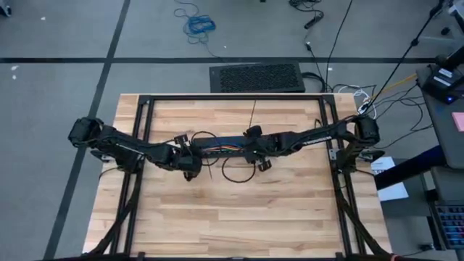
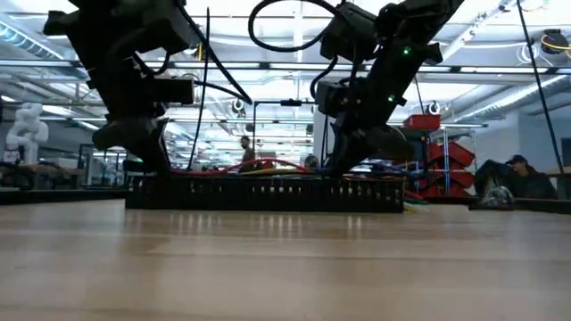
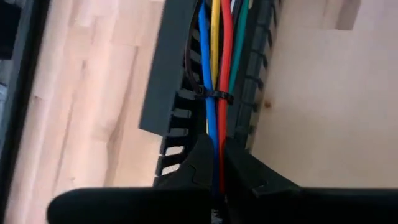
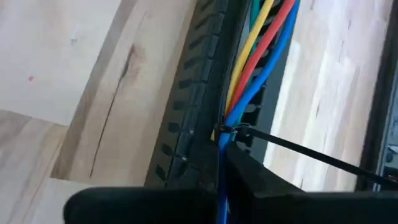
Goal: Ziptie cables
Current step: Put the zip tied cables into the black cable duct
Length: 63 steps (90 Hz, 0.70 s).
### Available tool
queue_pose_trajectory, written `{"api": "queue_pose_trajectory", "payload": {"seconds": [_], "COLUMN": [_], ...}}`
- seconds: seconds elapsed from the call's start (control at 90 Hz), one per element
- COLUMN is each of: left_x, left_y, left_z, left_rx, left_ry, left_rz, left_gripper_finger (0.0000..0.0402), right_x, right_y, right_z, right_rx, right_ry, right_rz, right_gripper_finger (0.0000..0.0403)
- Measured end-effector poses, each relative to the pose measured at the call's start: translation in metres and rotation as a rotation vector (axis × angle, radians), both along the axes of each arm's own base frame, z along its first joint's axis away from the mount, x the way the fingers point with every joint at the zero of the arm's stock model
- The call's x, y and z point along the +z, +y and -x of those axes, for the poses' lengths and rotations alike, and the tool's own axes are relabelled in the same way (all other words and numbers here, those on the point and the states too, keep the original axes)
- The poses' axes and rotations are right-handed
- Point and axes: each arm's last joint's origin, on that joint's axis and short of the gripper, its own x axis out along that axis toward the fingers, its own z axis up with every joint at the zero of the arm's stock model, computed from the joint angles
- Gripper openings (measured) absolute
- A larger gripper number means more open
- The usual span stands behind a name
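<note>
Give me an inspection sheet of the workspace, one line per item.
Surface: wooden table, bare boards at the near side.
Job's things: coloured cables lie in the black slotted bar; one ziptie cinched round them, another ziptie with a long loose tail.
Arms: their own black cord loops above the table.
Grippers: left claw shut on the cables; right claw shut on the cables at the other end.
Cables: blue coil on the floor.
Surroundings: seated person beyond the table.
</note>
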Motion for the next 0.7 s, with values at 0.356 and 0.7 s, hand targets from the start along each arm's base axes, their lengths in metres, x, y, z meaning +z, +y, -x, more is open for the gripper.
{"api": "queue_pose_trajectory", "payload": {"seconds": [0.356, 0.7], "left_x": [-0.004, -0.006], "left_y": [0.001, -0.017], "left_z": [-0.001, -0.001], "left_rx": [0.11, 0.067], "left_ry": [-0.037, -0.052], "left_rz": [-0.023, 0.102], "left_gripper_finger": [0.01, 0.0122], "right_x": [0.0, 0.004], "right_y": [0.0, 0.006], "right_z": [-0.002, 0.0], "right_rx": [-0.029, -0.068], "right_ry": [-0.03, -0.051], "right_rz": [-0.037, -0.04], "right_gripper_finger": [0.0074, 0.0135]}}
